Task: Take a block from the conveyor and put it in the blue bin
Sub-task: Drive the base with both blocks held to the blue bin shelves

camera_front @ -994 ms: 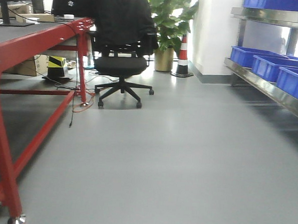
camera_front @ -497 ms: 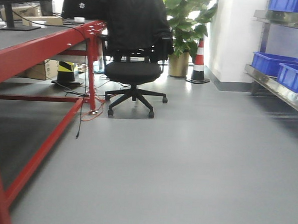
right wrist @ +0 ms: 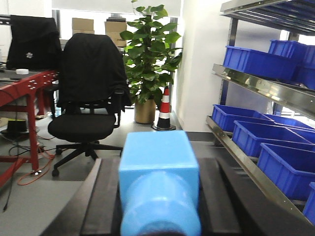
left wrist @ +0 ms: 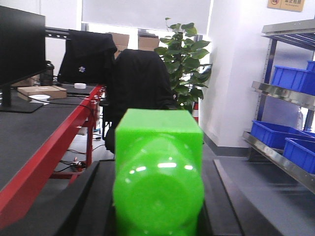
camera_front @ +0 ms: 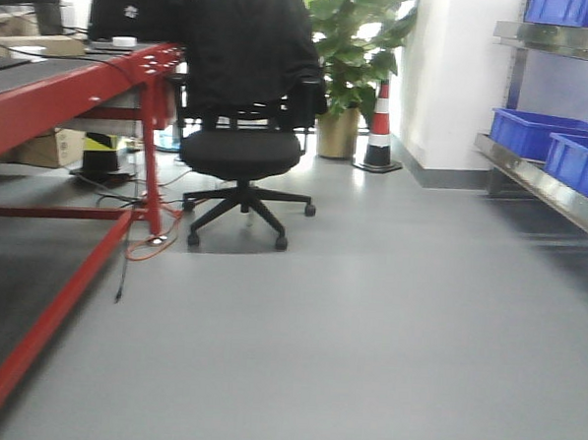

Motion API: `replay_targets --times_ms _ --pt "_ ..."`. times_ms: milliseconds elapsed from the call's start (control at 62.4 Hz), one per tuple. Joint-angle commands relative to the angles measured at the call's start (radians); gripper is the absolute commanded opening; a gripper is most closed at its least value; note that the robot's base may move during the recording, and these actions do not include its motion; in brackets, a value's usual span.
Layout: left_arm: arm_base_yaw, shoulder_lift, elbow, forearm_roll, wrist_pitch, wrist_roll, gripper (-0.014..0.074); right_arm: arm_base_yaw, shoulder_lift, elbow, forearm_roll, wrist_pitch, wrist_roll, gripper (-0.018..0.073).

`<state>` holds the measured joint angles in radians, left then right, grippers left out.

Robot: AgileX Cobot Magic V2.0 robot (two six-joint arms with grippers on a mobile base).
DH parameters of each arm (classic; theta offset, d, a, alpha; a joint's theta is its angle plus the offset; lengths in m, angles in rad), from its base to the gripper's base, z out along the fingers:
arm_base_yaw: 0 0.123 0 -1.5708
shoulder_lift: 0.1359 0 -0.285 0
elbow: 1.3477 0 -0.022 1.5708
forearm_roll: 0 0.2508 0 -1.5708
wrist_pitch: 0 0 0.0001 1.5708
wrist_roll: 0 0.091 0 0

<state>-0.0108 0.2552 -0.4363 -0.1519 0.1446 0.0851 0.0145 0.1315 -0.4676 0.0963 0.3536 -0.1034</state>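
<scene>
My left gripper [left wrist: 157, 169] is shut on a bright green block [left wrist: 160, 147], which sits between its dark jaws and fills the lower middle of the left wrist view. My right gripper [right wrist: 157, 169] is shut on a light blue block [right wrist: 156, 155]. The conveyor [camera_front: 74, 95], a dark belt in a red frame, runs along the left; it also shows in the left wrist view [left wrist: 34, 130] and the right wrist view [right wrist: 27, 81]. Blue bins [camera_front: 540, 134] sit on a steel shelf at the right, also seen in the right wrist view [right wrist: 256, 137]. Neither gripper shows in the front view.
A black office chair [camera_front: 241, 148] with a jacket stands ahead by the conveyor's far end. A potted plant [camera_front: 346, 75] and a striped cone [camera_front: 380, 126] stand by the white wall. Orange cable [camera_front: 150, 247] lies by the red leg. Grey floor [camera_front: 367, 332] lies between conveyor and shelf.
The front view has moved toward the chair, swinging left and then back right. The conveyor's near red leg has left the view and the chair looks larger.
</scene>
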Motion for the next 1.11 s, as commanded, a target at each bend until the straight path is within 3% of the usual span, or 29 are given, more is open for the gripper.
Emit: replay_targets --times_ms 0,1090 --pt "-0.007 -0.003 -0.003 -0.008 -0.020 0.003 -0.0111 -0.001 -0.004 0.003 -0.002 -0.026 -0.004 -0.0162" --pt "-0.007 -0.003 -0.003 -0.008 -0.020 0.003 -0.0111 -0.001 -0.004 0.003 -0.002 -0.026 -0.004 -0.0162"
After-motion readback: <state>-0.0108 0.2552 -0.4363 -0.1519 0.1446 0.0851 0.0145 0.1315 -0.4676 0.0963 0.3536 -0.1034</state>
